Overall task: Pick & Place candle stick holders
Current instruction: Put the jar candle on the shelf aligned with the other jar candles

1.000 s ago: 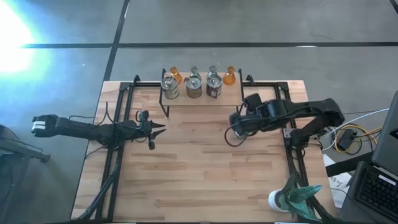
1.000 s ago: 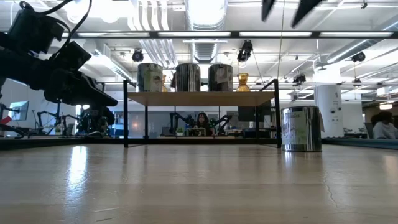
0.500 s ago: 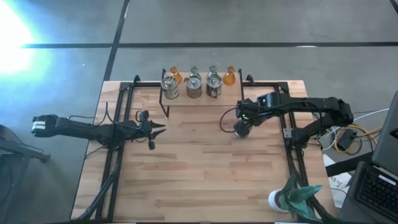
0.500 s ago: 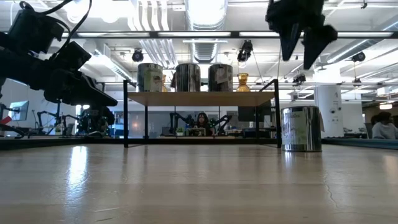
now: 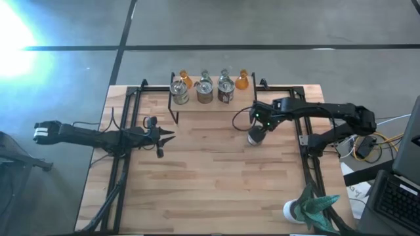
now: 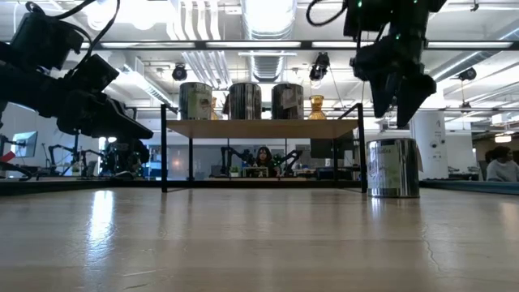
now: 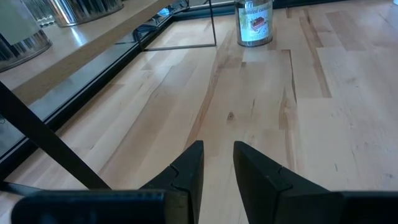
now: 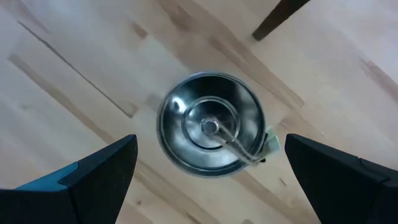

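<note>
A clear silvery jar-like holder stands upright on its base on the wooden table, right of centre; it also shows in the low view and the left wrist view. My right gripper hangs just above it, open wide and pointing down; in the right wrist view its fingers stand on either side of the jar's mouth without touching. My left gripper waits at the table's left, empty, with a narrow gap between its fingers. Three more silvery jars and two amber bulbs stand on a raised wooden shelf at the far edge.
The shelf stands on thin black legs at the table's far middle. Black metal frames run along the table's left and right sides. A teal spiky object on a white base stands at the near right corner. Bare wood lies in the table's middle.
My right gripper has come down toward the silvery jar on the table, staying open and pointing down, and now hangs just above the jar's mouth. The jar has not moved.
</note>
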Controlling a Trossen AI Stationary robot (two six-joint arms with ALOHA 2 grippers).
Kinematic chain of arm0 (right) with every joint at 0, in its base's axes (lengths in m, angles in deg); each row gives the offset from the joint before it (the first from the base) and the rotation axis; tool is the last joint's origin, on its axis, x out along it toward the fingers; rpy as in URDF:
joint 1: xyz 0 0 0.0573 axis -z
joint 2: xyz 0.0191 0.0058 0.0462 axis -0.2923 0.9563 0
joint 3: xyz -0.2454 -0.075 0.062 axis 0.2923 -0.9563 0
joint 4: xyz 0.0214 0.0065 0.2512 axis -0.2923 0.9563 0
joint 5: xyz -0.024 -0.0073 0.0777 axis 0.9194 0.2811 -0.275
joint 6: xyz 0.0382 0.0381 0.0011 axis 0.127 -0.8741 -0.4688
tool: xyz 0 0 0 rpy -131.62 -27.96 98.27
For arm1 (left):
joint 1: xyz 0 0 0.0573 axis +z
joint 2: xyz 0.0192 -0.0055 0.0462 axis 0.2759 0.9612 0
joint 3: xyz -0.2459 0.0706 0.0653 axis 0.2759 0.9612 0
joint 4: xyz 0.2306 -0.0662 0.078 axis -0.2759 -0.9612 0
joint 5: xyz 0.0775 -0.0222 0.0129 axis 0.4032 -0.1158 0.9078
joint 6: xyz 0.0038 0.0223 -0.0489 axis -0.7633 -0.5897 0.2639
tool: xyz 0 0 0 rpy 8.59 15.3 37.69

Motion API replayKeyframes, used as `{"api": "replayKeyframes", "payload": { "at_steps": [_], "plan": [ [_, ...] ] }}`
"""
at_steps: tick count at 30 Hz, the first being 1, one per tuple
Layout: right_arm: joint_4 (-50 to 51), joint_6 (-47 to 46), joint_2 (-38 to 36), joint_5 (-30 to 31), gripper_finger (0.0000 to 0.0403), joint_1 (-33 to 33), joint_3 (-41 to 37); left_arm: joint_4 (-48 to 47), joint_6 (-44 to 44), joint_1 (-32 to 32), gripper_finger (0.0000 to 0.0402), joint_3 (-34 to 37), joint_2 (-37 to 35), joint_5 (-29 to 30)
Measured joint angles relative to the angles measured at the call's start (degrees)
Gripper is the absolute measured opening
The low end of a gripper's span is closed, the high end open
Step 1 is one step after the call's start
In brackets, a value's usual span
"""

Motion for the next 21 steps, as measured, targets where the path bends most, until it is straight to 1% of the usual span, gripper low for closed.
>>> {"api": "replayKeyframes", "payload": {
  "at_steps": [4, 11, 21],
  "plan": [
    [-1.17, 4.56, 1.29, -0.77, 0.04, 1.0, -1.07, -0.06, 0.02, 0.0, 0.0092, 0.0, 0.0, 0.0],
    [-2.11, 8.42, 3.55, -3.45, 0.04, 2.21, -1.64, -0.2, 0.0, 0.0, 0.0092, 0.0, 0.0, 0.0],
    [-4.26, 9.21, 4.34, -5.22, 0.04, 3.02, -3.23, -0.13, 0.02, 0.02, 0.0092, 0.0, 0.0, 0.0]
  ]
}}
